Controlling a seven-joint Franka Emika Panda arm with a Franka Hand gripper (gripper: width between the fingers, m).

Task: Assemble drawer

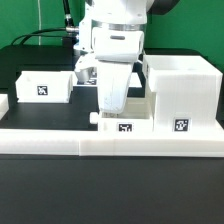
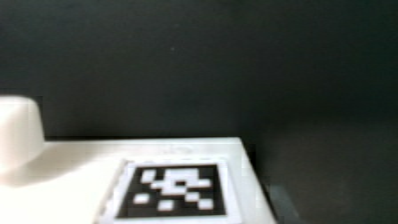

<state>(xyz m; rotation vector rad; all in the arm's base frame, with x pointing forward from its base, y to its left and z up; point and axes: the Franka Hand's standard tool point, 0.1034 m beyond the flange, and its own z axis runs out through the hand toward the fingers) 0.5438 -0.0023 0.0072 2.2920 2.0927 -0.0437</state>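
Note:
The big white casing [image 1: 181, 88] stands at the exterior view's right with a tag on its front. One small open-top box [image 1: 45, 85] sits at the left. A second small box [image 1: 126, 122] stands against the front rail, beside the casing. My gripper [image 1: 108, 108] points down right at this second box's left end; it holds the box. In the wrist view a white tagged face [image 2: 178, 188] fills the lower part. The box's white knob [image 2: 15, 130] shows at the edge; both fingers are out of view.
A long low white rail [image 1: 60, 141] runs across the front of the black table [image 1: 40, 115]. Another white part [image 1: 84, 72] lies behind my gripper. Black cables hang at the back left.

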